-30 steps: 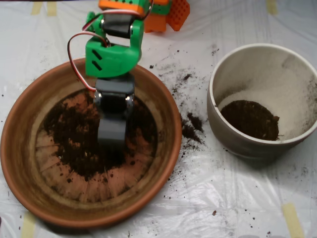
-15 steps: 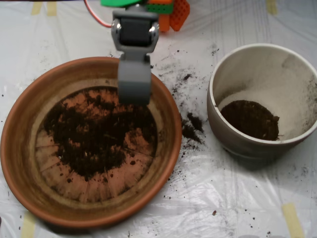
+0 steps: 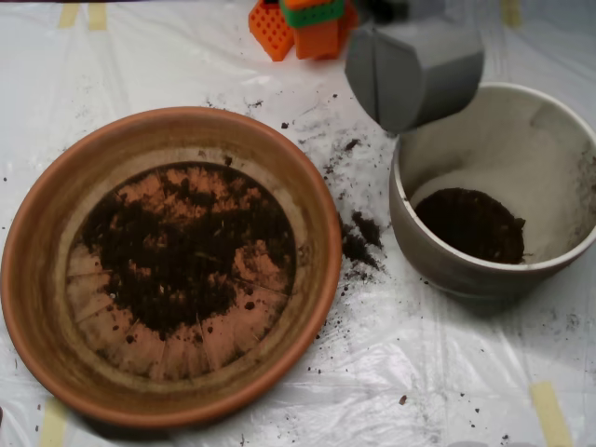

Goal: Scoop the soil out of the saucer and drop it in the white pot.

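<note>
Swung from the saucer [image 3: 37, 279] to the white pot's [image 3: 447, 265] rim, gripper [image 3: 413, 74] clenched (no labels legible).

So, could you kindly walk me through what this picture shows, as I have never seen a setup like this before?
A fixed camera looks straight down on a table covered in plastic sheeting. The grey shell-shaped thing at the top is the scoop on a small robot arm; its halves appear closed, and it hangs over the white pot's rim. At left sits a terracotta saucer holding dark soil. The pot already contains some soil, and crumbs lie spilled between the two.
</note>
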